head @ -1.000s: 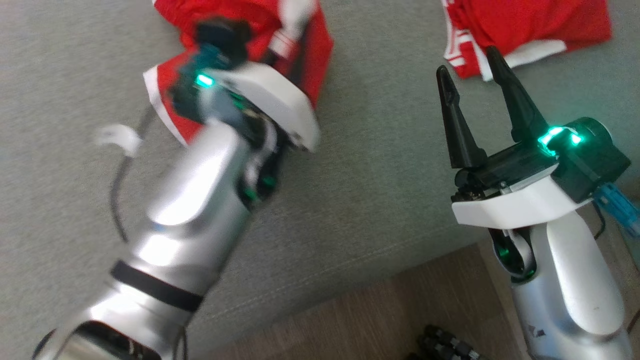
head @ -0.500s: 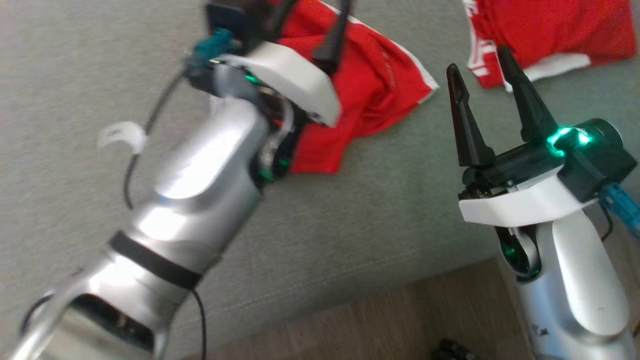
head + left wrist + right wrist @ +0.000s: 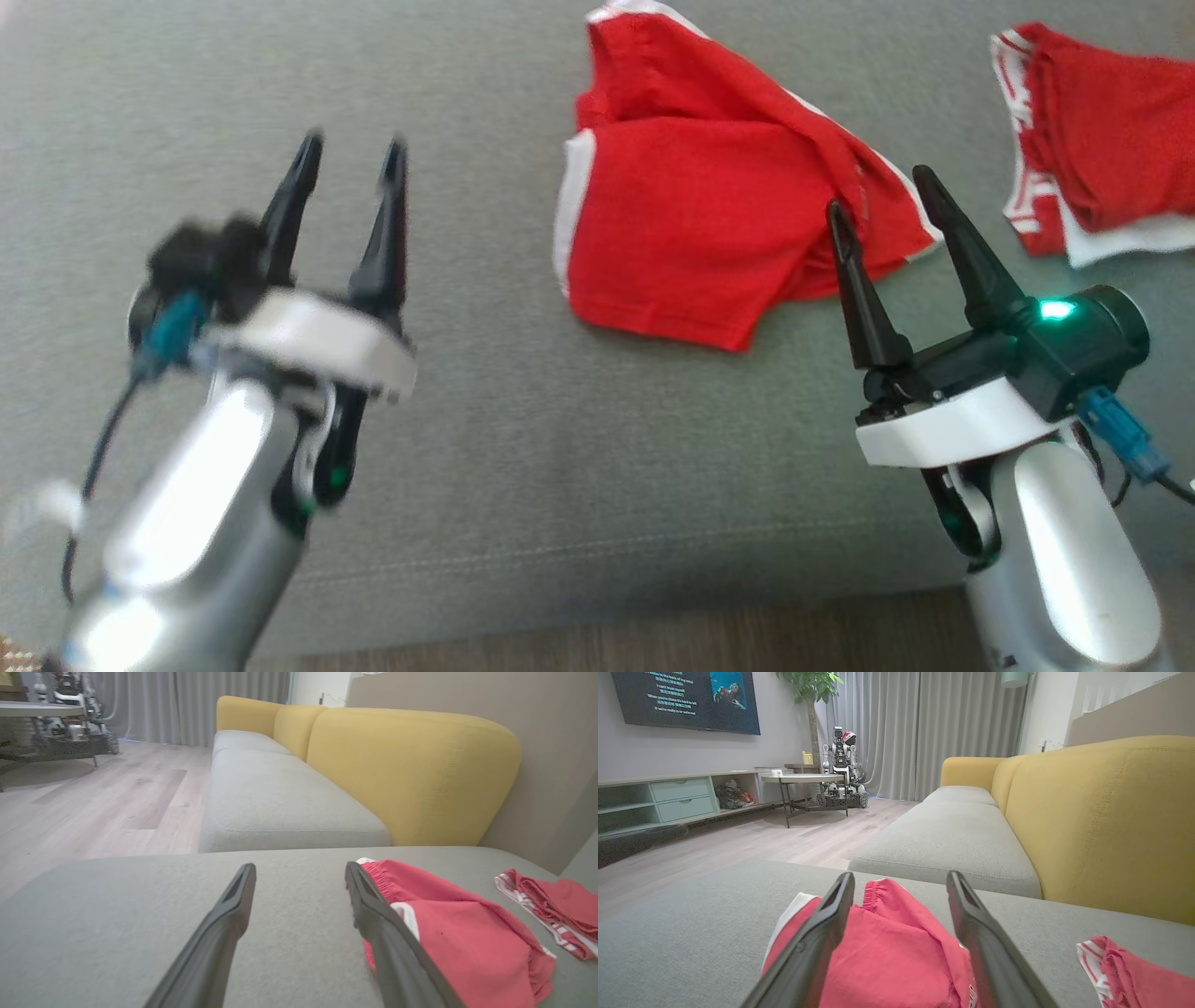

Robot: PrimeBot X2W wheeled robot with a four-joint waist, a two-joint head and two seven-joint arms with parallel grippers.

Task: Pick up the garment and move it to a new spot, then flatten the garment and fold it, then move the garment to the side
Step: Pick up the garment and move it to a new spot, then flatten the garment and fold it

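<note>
A pair of red shorts with white trim (image 3: 709,219) lies crumpled and loosely doubled over on the grey cushion (image 3: 523,467), at the centre right of the head view. My left gripper (image 3: 353,154) stands open and empty to the left of the shorts, apart from them; in the left wrist view the shorts (image 3: 467,938) lie just right of my open left gripper (image 3: 299,872). My right gripper (image 3: 878,191) is open over the shorts' right edge, holding nothing. The right wrist view shows the shorts (image 3: 896,952) beneath and between the fingers of that gripper (image 3: 900,879).
A second red garment with white stripes (image 3: 1092,149) lies at the far right of the cushion. The cushion's front edge and the wooden floor (image 3: 653,644) run along the bottom. A yellow sofa back (image 3: 411,765) rises behind, with a further seat (image 3: 952,844) beyond.
My left gripper has let go of the shorts and drawn back to the left, now open. The shorts lie dropped nearer the right gripper. The head camera has shifted too.
</note>
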